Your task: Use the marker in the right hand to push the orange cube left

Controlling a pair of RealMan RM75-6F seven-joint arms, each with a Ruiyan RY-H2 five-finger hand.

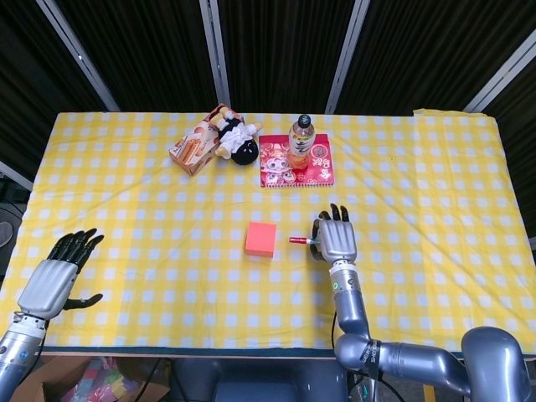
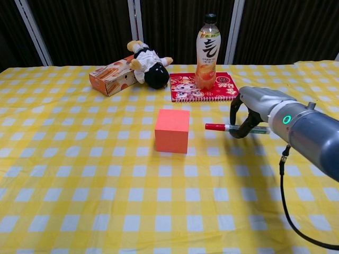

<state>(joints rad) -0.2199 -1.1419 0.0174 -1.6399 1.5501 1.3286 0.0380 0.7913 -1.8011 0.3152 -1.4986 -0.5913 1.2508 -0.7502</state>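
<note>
The orange cube (image 1: 260, 239) (image 2: 172, 130) sits on the yellow checked tablecloth near the table's middle. To its right, my right hand (image 1: 335, 238) (image 2: 252, 107) grips a marker (image 2: 233, 127) held level, its red cap (image 1: 296, 239) (image 2: 215, 127) pointing left at the cube. A small gap separates the cap from the cube's right face. My left hand (image 1: 57, 275) hovers open at the table's near left corner, fingers spread, holding nothing; only the head view shows it.
Along the back stand a drink bottle (image 2: 207, 52) on a red notebook (image 2: 202, 87), a plush doll (image 2: 150, 67) and an orange box (image 2: 110, 78). The tablecloth (image 1: 151, 218) stretches left of the cube.
</note>
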